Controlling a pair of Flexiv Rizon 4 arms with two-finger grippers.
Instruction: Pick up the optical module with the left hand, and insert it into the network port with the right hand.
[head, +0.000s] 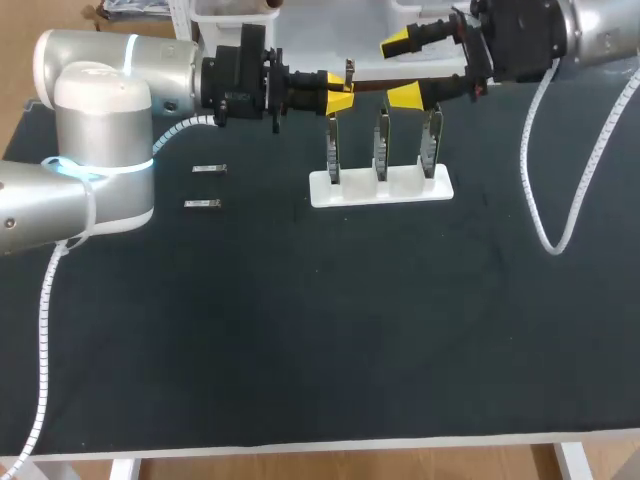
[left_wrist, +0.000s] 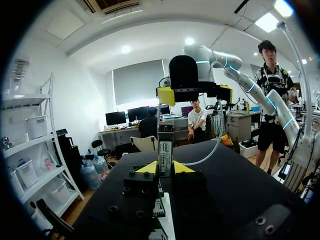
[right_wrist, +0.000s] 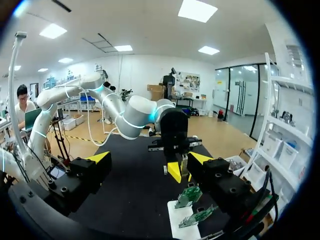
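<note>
My left gripper (head: 338, 92) is shut on a slim silver optical module (head: 349, 72) and holds it in the air behind the white stand (head: 380, 188). In the left wrist view the module (left_wrist: 165, 150) stands upright between the yellow tips of the left gripper (left_wrist: 165, 168). My right gripper (head: 400, 70) faces it from the right, wide open and empty, a short way from the module. In the right wrist view the right gripper (right_wrist: 149, 158) is open, with the module (right_wrist: 183, 163) ahead of it. The stand carries three upright network port boards (head: 381, 145).
Two more silver modules (head: 209, 169) (head: 202, 204) lie on the black table to the left of the stand. White bins (head: 300, 25) stand along the table's back edge behind both grippers. The right arm's white cable (head: 545, 215) loops down onto the table at the right.
</note>
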